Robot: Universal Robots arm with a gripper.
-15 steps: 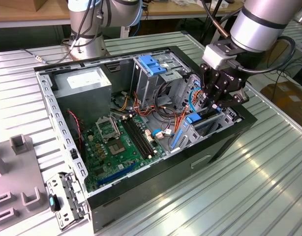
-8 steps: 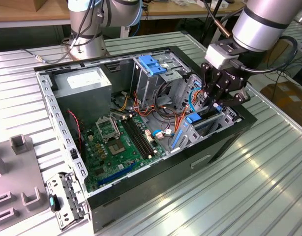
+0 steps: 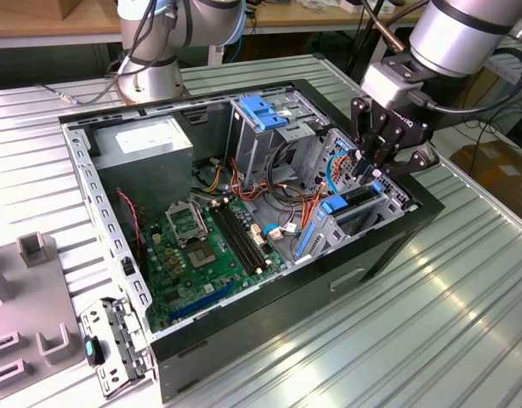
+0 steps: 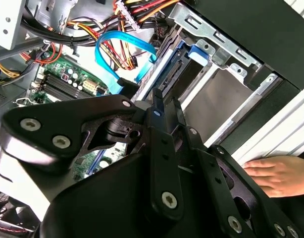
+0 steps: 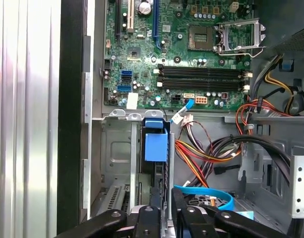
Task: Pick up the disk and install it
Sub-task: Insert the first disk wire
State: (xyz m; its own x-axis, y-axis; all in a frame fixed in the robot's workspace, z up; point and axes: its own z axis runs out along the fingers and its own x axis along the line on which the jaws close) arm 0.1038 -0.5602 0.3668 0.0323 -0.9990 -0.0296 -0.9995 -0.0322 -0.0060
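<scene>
Inside the open computer case [image 3: 388, 246], at its end toward the exterior view's right, the pincer [image 3: 369, 174] hangs from the arm [image 3: 452, 34] with its tip down at the mouth of a drive bay [image 3: 397, 200]. Whether it is clamped or released cannot be told.

The disk [image 3: 354, 200] stands on edge in that bay, directly under the pincer. It is a dark slab with blue plastic rails. In the first wrist view, the disk [image 5: 156, 146] shows a blue tab at its end, set between the bay's metal walls. In the second wrist view, the pincer's black linkage meets the disk [image 4: 168, 67] at its near end.

A blue data cable [image 4: 122, 42] loops just beside the bay, among red, yellow and black wires. The green motherboard [image 3: 201, 246] lies flat on the case floor. Beyond it stand 1 tall metal cage [image 3: 261, 110] with a blue handle and 1 grey power supply box [image 3: 146, 144].

The case sits in the middle of a ribbed metal bench [image 3: 431, 340]. The arm's base [image 3: 150, 76] is mounted near the bench's far edge. A person's hand [image 4: 278, 173] rests on the bench, just outside the case's black wall.
</scene>
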